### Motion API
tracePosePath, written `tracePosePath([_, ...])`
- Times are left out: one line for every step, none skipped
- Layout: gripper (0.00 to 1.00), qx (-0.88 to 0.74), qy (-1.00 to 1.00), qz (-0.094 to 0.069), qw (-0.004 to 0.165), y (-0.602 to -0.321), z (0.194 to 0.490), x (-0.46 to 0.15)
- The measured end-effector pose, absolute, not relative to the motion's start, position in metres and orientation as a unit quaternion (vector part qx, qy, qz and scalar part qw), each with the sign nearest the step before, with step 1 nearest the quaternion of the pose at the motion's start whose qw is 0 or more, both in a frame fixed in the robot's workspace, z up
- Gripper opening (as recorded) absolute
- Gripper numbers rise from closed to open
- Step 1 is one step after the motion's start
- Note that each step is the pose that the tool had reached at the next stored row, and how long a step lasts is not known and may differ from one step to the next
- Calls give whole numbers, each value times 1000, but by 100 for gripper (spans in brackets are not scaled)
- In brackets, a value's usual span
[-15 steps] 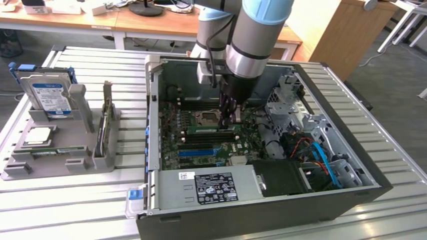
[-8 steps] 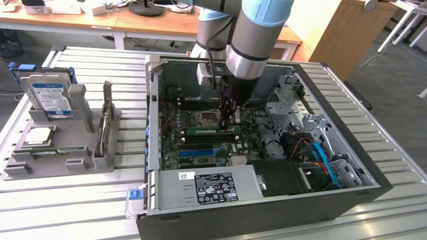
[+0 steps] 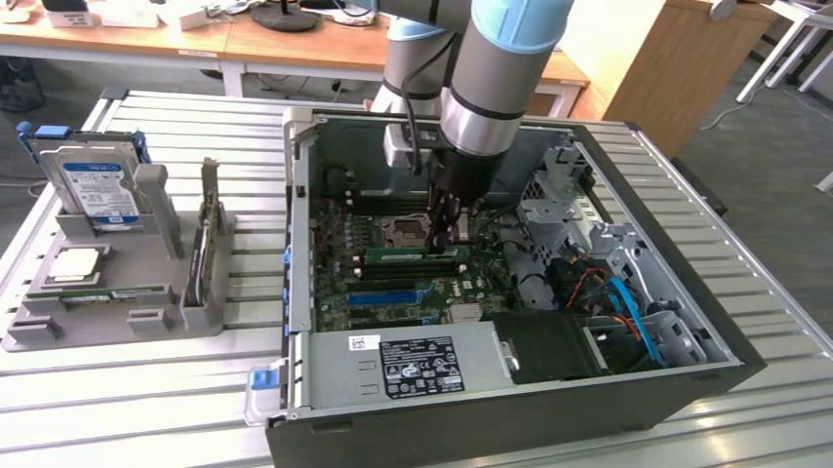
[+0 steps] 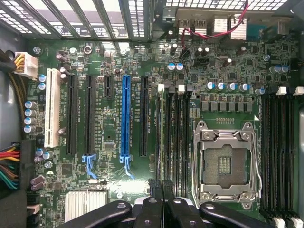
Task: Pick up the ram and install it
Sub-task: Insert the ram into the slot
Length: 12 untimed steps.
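Note:
The ram, a thin green stick, stands on edge in a memory slot of the motherboard inside the open computer case. In the wrist view the ram shows edge-on as a pale green line in the slot beside the blue connector's black neighbours. My gripper reaches down into the case at the ram's end towards the exterior view's right. Its black fingertips are pressed together right over that end, so my gripper is shut. Whether they pinch the ram or only rest on it is hidden.
An empty CPU socket with a metal frame lies beside the slots, with more black slots past it. Cables and a drive cage crowd the case's right. A grey tray outside holds a hard drive, a CPU chip and another green stick.

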State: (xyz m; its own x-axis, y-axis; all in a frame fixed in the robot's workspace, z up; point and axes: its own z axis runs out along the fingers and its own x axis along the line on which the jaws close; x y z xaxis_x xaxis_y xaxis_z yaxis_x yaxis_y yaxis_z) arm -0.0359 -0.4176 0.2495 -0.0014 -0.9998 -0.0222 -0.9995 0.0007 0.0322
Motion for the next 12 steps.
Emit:
tracePosePath([12,707,-707,-19,4,-418,249,-36])
tracePosePath([12,707,-707,-19,4,-418,249,-36])
tracePosePath([12,707,-707,-19,4,-418,249,-36])
tracePosePath([12,707,-707,-19,3,-418,249,-36])
tracePosePath([12,707,-707,-19,3,-418,248,-36])
tracePosePath([12,707,-707,-19,3,-418,248,-36])
tracePosePath([12,707,-707,-19,3,-418,247,-36])
tracePosePath([12,707,-707,-19,3,-418,247,-36])
tracePosePath([12,707,-707,-19,3,-418,247,-36])
tracePosePath([12,707,-707,-19,3,-418,246,-36])
tracePosePath([12,707,-707,-19,4,-418,246,-36])
tracePosePath([12,707,-707,-19,4,-418,246,-36])
